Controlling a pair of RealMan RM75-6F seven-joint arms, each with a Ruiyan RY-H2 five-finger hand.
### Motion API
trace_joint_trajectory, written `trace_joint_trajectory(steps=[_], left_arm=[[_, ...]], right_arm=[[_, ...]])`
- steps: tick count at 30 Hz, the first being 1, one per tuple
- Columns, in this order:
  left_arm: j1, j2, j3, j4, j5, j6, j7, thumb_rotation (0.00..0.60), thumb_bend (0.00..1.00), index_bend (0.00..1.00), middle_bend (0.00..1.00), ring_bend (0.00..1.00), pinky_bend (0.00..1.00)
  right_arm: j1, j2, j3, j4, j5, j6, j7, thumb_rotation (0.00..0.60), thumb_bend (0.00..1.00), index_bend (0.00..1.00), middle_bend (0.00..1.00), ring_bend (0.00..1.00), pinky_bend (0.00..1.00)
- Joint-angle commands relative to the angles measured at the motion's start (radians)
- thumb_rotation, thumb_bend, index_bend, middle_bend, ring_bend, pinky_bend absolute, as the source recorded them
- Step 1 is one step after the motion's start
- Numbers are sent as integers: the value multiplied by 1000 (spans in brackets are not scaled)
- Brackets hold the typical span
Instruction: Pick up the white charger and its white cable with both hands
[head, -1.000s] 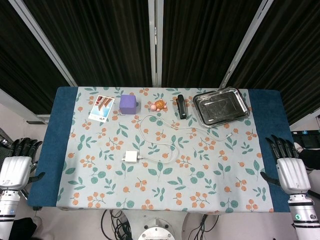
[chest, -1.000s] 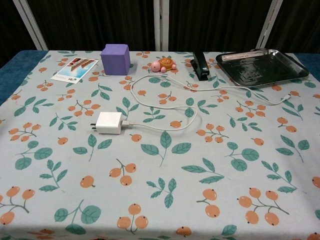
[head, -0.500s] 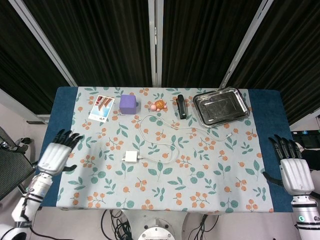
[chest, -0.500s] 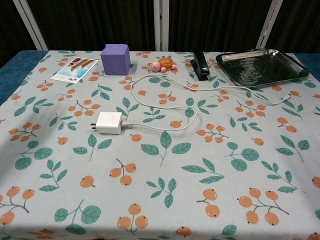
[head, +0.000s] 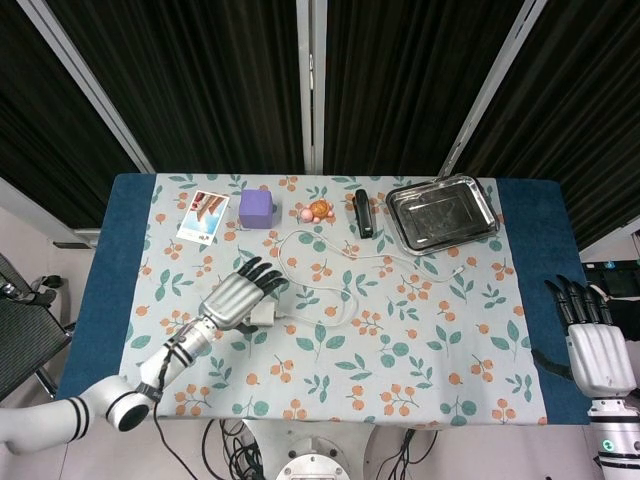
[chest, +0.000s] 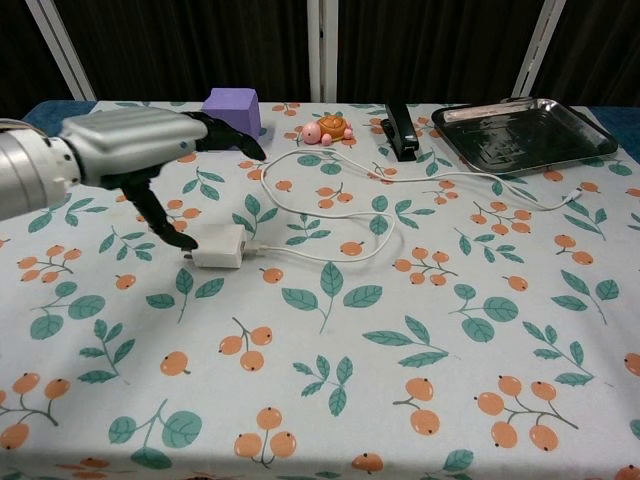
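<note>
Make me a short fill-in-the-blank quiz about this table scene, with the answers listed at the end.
1. The left hand hovers over the white ____.
2. The white cable runs from the charger toward the metal ____.
3. The block beside the postcard is colored ____.
4. The right hand sits past the table's ____ edge.

Answers: charger; tray; purple; right
</note>
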Motion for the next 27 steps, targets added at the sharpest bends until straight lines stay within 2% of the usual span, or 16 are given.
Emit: trace_joint_trajectory(steps=[1,5,9,22,27], left_arm=[[-42,-55,10,37,-13,-42,14,600,63,130,117,46,32],[-70,-118,8,115,-44,-58,66,600,63,129,117,46,32],[-76,-137,7,157,-87,-67,83,600,63,129,117,46,32],[-56,-19,7,108,-184,-72,39,600,63,141,121,46,33],[-73,1,26,88,-185,-121,-9,600,85,229,172,55,34]], right_arm=[[-5,-1,-3,4,-1,4,5,600,56,0,0,0,0],[-11,-1,-6,9,-7,11,14,600,56,0,0,0,0],[-19,3,-7,12,-7,20,23,600,56,0,0,0,0],[-22,-5,-6,32,-6,14,44,600,56,0,0,0,0],[-18,-7,-3,34,-5,7,43,600,55,0,0,0,0]])
